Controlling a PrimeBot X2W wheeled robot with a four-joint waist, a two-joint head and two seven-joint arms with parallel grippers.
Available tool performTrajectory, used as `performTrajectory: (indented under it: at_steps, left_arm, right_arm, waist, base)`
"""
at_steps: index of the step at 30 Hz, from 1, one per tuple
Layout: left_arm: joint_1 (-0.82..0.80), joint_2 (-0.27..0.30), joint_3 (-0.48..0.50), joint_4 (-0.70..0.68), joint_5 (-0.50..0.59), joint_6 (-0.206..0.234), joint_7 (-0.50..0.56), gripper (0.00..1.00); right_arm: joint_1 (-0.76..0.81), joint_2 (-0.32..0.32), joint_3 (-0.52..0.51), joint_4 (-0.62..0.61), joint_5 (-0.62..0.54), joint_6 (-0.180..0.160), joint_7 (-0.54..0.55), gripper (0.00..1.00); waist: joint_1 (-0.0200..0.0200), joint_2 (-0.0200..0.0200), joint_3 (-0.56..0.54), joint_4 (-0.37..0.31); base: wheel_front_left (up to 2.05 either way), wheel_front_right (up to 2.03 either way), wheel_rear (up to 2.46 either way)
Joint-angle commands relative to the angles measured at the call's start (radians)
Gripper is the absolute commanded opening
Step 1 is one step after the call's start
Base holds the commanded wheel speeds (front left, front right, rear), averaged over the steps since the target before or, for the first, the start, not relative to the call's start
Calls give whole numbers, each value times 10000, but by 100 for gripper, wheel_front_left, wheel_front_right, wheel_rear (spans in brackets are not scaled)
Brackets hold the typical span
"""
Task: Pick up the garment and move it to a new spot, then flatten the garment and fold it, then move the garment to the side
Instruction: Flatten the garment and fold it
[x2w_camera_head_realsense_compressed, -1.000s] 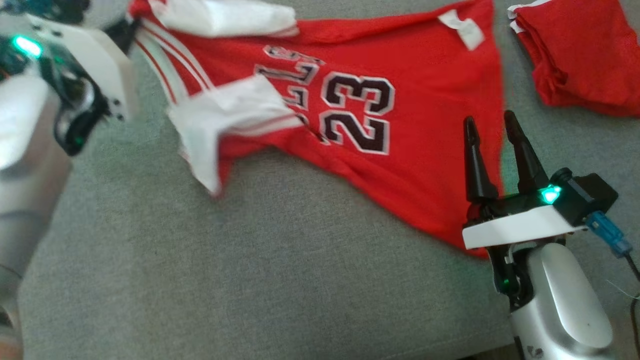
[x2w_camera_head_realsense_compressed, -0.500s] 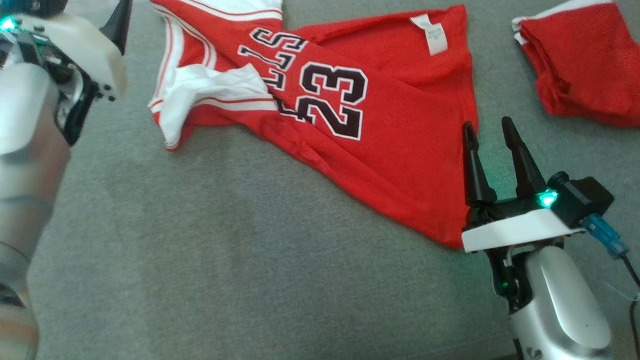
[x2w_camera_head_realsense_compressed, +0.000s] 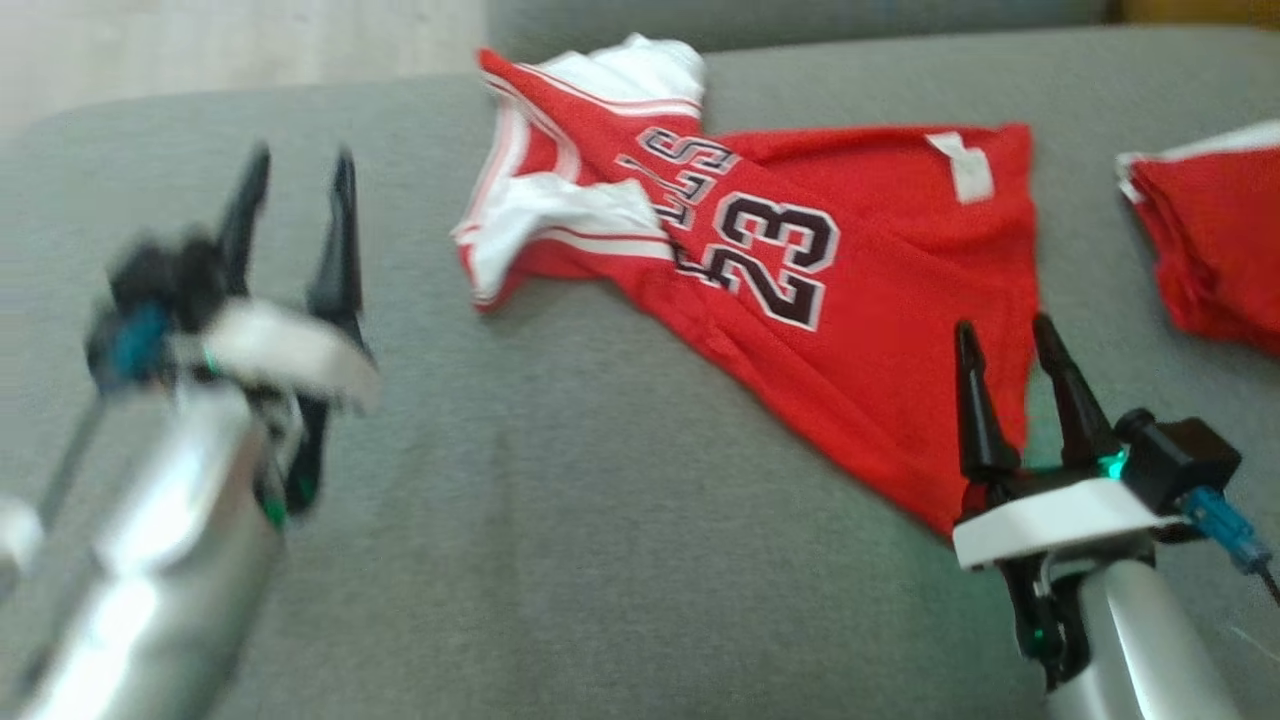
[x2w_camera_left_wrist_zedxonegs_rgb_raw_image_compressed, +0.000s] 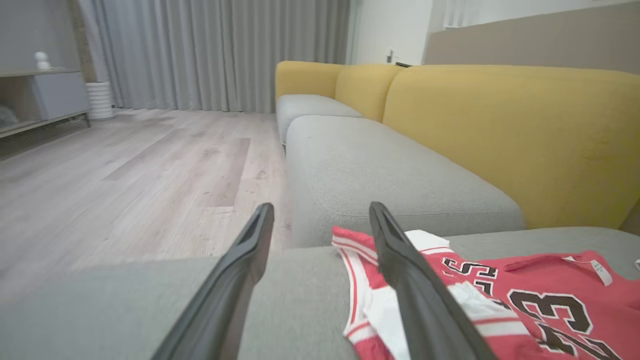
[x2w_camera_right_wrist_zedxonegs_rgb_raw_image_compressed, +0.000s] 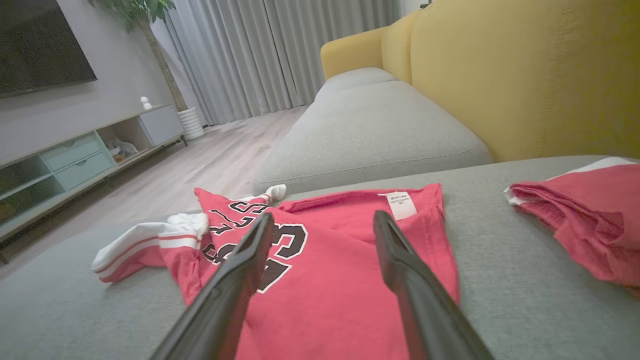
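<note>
Our left gripper (x2w_camera_head_realsense_compressed: 303, 158) stands at the middle left of the head view, blurred, its two fingers spread wide with nothing between them and well apart from the cloth. Our right gripper (x2w_camera_head_realsense_compressed: 1004, 326) sits at the lower right, just as wide and empty, its fingers rising over the garment's near hem; we cannot tell whether they touch it.

The garment (x2w_camera_head_realsense_compressed: 850, 370), a red jersey with white trim, lies from the upper centre down to the lower right on the grey sofa cushion (x2w_camera_head_realsense_compressed: 560, 520). It is skewed, with its white shoulder end bunched and doubled over.

We judge the first step, setting it at a new spot, as done. Flattening, folding and moving it aside are all left. Another red garment (x2w_camera_head_realsense_compressed: 1210, 250) lies bundled at the right edge.
</note>
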Motion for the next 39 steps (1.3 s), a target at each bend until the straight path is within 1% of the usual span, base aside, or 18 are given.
performTrajectory:
  at_steps: [1,3,6,8,11,15,20,25,29,34,39]
  left_arm:
    - [349,266,671,-754,189,290,-90,100]
    - [1607,137,1089,-1802,484,670,-92,100]
    - [3335,-269,1580,-3121,808,1051,-93,100]
    - [4137,-574,1817,-3740,1020,1188,-93,100]
    - [4634,-907,1957,-4173,1420,1193,-94,100]
    - [4528,-1268,2061,-4343,1779,951,-94,100]
    - [4187,-1776,2178,-4283,2139,581,-94,100]
    - [4057,-2377,2330,-4105,2433,142,-94,100]
    - [3963,-2701,2372,-3866,2644,-182,-95,100]
    - [3896,-2923,2417,-3603,2866,-448,-95,100]
    - [3911,-3015,2386,-3454,3073,-598,-95,100]
  right_arm:
    - [-41,-22,220,-422,-99,-9,55,100]
    - [118,-22,232,-480,-113,-9,157,100]
    - [289,-22,188,-580,-129,-9,297,100]
    - [357,-22,114,-650,-177,-9,393,100]
    - [320,-22,46,-803,-398,-9,609,100]
    - [-323,-78,278,-974,-872,-9,1155,100]
    - [-1942,-703,1095,-473,-1091,-9,2257,100]
    - [-3762,-1308,1621,1037,-822,-9,3159,100]
    - [-4879,-1873,2125,2448,-479,-9,3571,100]
    - [-5770,-2555,3040,3858,-317,-9,3720,100]
    - [-6347,-2789,3949,4785,14,-9,3696,100]
  waist:
    - [2,-1,-515,578]
    - [2,-1,-665,790]
    - [2,-1,-769,1099]
    - [2,-1,-767,1352]
    - [2,-1,-678,1759]
    - [2,-1,-313,2263]
    - [2,-1,287,2937]
    - [2,-1,800,3668]
    - [2,-1,1031,4186]
    - [2,-1,1166,4617]
    - [2,-1,1243,4763]
  base:
    - [0,0,0]
    - [0,0,0]
    - [0,0,0]
    - [0,0,0]
    - [0,0,0]
    - [0,0,0]
    - [0,0,0]
    - [0,0,0]
    - [0,0,0]
    - [0,0,0]
    - [0,0,0]
